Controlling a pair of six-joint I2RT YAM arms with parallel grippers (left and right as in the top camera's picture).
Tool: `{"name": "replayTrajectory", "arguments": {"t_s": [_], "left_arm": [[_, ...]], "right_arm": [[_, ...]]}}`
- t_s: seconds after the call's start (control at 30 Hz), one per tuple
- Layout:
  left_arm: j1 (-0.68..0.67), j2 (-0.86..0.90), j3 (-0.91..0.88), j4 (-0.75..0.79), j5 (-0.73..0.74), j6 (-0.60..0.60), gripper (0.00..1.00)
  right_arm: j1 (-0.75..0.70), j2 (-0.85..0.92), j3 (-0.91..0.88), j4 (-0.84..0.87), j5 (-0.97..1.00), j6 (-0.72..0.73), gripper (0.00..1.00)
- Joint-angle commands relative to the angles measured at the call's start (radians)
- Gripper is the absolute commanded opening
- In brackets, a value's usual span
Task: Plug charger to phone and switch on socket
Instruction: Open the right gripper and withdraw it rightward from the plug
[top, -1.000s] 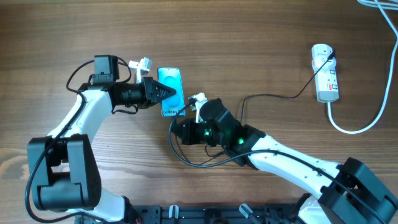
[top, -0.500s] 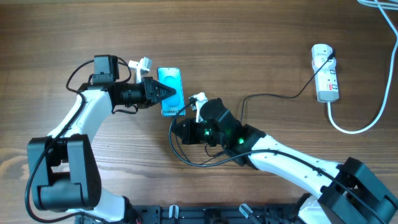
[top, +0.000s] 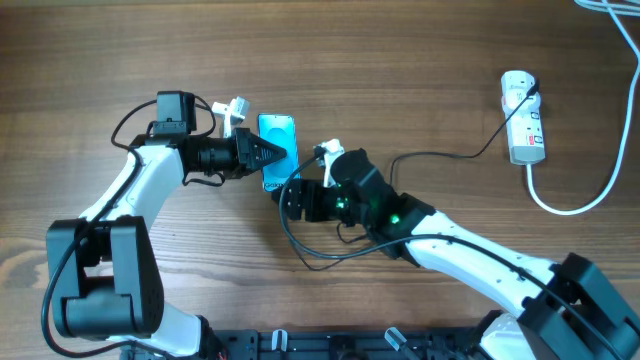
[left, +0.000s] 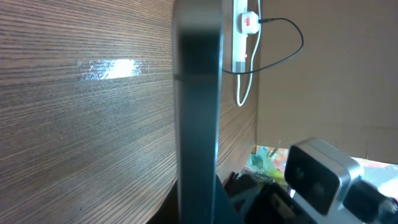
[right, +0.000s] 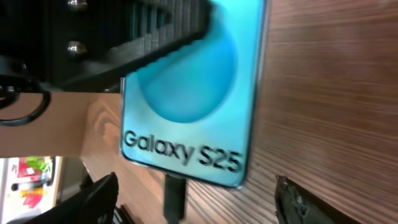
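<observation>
Two grippers are crowding one spot near the middle of the brown wooden table (top: 400, 50). The left gripper (top: 272, 153) is clamping the phone (top: 285, 133), a small flat rectangular handset with a teal-blue screen and a white "Galaxy S25" band at one end. The right gripper (right: 200, 200) is holding nothing, its fingers standing wide apart either side of that band. Between them the small dark plug tip (right: 175, 198) of the charger (top: 450, 157), a thin long black cable, is touching the phone's end edge; whether it is fully seated I cannot tell.

The plugging-in step is in hand and seems nearly done. The socket (top: 523, 118), a white elongated power strip with a thick white cord, is lying well apart at the table's right. The next move is probably backing the right gripper away from the tip. After that the right arm would be crossing to the strip and pressing the red rocker (left: 249, 23), which is looking like its switch, without dragging the cable.
</observation>
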Motion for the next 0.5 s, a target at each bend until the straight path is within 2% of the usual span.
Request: {"name": "replayTrajectory", "arguments": {"t_s": [0.0,0.1,0.17,0.2,0.27,0.33,0.47], "left_arm": [[-0.004,-0.011,-0.005,0.0,0.047,0.054,0.04],[-0.004,-0.011,-0.005,-0.011,0.12,0.178,0.04],[-0.004,-0.011,-0.005,-0.039,0.212,0.307,0.04],[-0.004,-0.011,-0.005,-0.064,0.222,0.401,0.04],[-0.004,-0.011,-0.005,-0.105,0.221,0.489,0.04],[-0.004,-0.011,-0.005,-0.132,0.218,0.531,0.04],[-0.004,-0.011,-0.005,-0.148,0.145,0.536,0.04]], "right_arm": [[-0.076,-0.093,0.018,-0.098,-0.023,-0.047,0.85],[-0.18,-0.145,0.018,-0.197,-0.11,-0.18,0.96],[-0.235,-0.151,0.018,-0.267,-0.111,-0.214,1.0],[-0.269,-0.151,0.018,-0.314,-0.074,-0.214,1.0],[-0.303,-0.151,0.018,-0.378,0.039,-0.214,1.0],[-0.31,-0.149,0.018,-0.421,0.161,-0.213,1.0],[-0.31,-0.149,0.018,-0.423,0.209,-0.204,1.0]]}}
